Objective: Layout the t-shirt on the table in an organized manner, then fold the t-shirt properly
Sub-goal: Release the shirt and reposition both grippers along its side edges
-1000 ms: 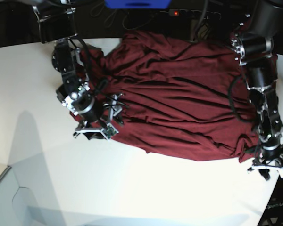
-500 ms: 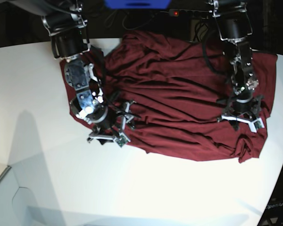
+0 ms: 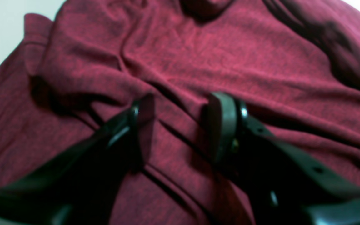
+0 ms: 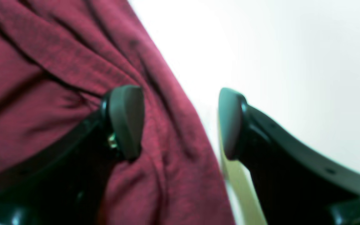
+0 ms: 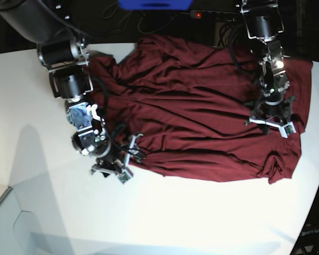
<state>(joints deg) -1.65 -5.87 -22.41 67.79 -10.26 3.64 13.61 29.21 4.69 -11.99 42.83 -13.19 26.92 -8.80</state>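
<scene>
1. Left hand [image 3: 180,125] spread, fingers apart over wrinkled t-shirt [image 5: 202,106], nothing pinched.
2. Right hand [image 4: 180,122] spread, straddling shirt's hem edge: one finger over cloth, the other over bare surface [image 5: 165,218].
3. Shirt lies crumpled toward the surface's far edge; wide bare room at the near side.
4. Base view alone shows the dark room and a power strip [image 5: 218,16] behind the far edge.

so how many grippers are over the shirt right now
2. The left gripper hovers open over the t-shirt near its right side in the base view; the right gripper is open, straddling its edge at the left.
</scene>
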